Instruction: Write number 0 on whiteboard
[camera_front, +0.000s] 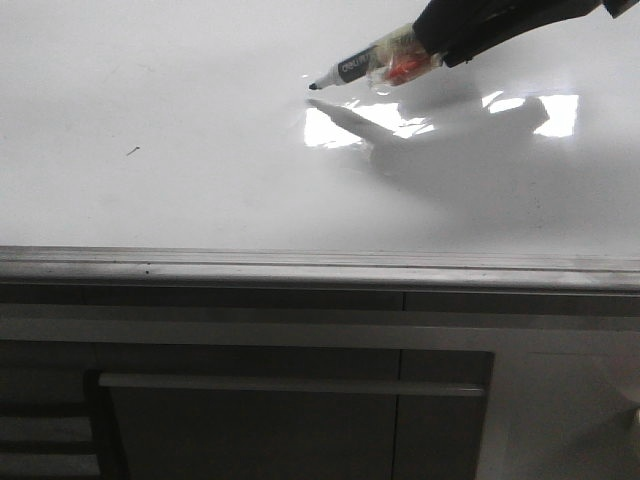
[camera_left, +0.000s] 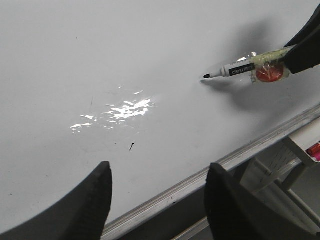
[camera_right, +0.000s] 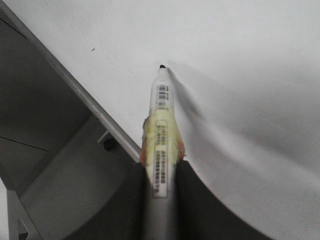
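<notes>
Front view: whiteboard (camera_front: 180, 120) fills the upper frame, metal edge rail (camera_front: 320, 268) near its lower side, grey cabinet (camera_front: 300, 400) below. Right tool (camera_front: 440, 45) grips a marker (camera_front: 360, 68), tip at the board upper centre, wide bare board to its left. No 0 drawn; only a small speck (camera_front: 133, 151).
Left wrist view: left tool (camera_left: 157, 200) open, holding nothing, above the rail.
Right wrist view: marker clamped between the fingers (camera_right: 192, 200), tip on or just off the board.
</notes>
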